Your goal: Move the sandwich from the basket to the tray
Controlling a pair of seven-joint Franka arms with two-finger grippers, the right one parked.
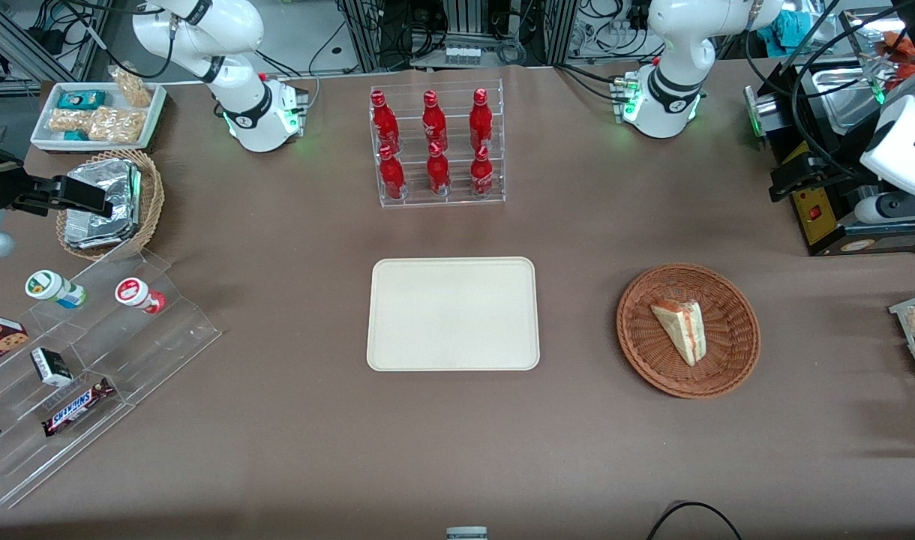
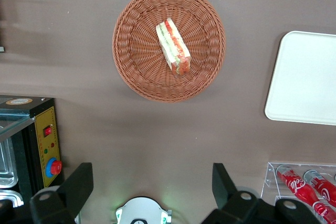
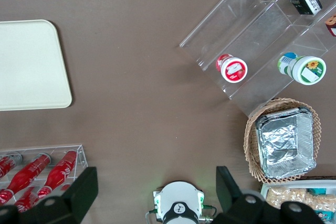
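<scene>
1. The sandwich (image 1: 681, 330) lay in the basket (image 1: 720, 371) at the lower right of the front frame, a white bread wedge with red-orange and pale filling showing along its cut edge, untouched.
2. The basket was round, shallow, reddish-brown wicker, woven in tight rings, sitting flat on the brown table cover (image 1: 277, 450).
3. The tray (image 1: 453, 313) waited at the middle of the front frame, well apart from the basket: a smooth cream rectangle with rounded corners and a low rim, nothing on it.
4. So, by my reading, nothing was done yet. Reach, grasp, lift, carry and set-down all remained.
5. The gripper (image 2: 149, 182) hung high above the table, nearer the robot's base than the basket, with its two dark fingers (image 2: 79, 182) spread wide and holding nothing.
6. At the upper middle of the front frame, a clear plastic rack (image 1: 436, 146) held six glossy red bottles (image 1: 435, 112) in two rows, farther from the camera than the tray.
</scene>
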